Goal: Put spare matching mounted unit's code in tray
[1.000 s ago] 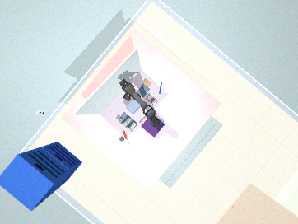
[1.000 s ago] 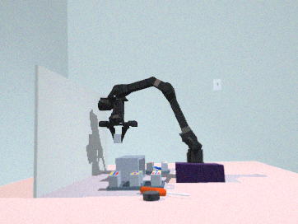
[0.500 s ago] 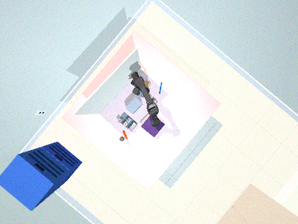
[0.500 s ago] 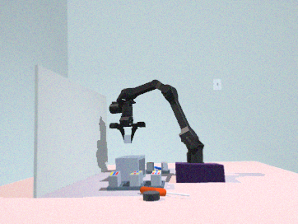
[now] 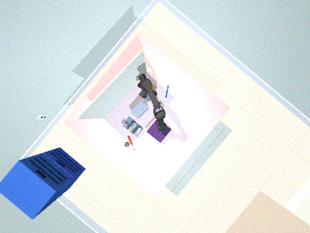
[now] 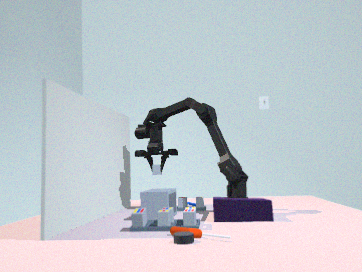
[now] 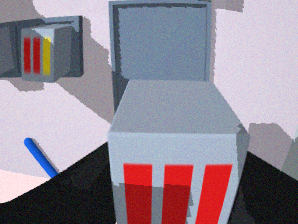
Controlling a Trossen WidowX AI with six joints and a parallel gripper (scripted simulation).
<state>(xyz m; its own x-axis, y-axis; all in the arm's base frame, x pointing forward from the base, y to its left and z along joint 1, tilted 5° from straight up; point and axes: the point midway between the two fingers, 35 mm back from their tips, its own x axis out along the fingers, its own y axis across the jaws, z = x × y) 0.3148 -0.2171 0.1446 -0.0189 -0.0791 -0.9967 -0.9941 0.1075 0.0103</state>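
Note:
My gripper (image 6: 156, 161) (image 7: 170, 147) (image 5: 142, 79) is shut on a small grey spare block (image 6: 157, 169) (image 7: 174, 129) with three red stripes on its face. It holds the block high in the air. In the wrist view a grey square tray (image 7: 119, 43) with a raised rim lies right under and just beyond the block. The grey mounted unit (image 6: 157, 198) (image 5: 138, 108) stands on the mat. Three other spares (image 6: 164, 214) (image 5: 132, 125) with coloured stripes sit in a row in front of it. A grey piece with red, red and yellow stripes (image 7: 39, 54) shows at the left of the wrist view.
A tall grey wall panel (image 6: 80, 160) stands at the left. The arm's purple base (image 6: 242, 209) (image 5: 158, 134) is at the right. An orange screwdriver (image 6: 186, 229) (image 5: 130, 141) and a black puck (image 6: 183, 238) lie in front. A blue pen (image 5: 167, 91) (image 7: 40, 156) lies near the tray.

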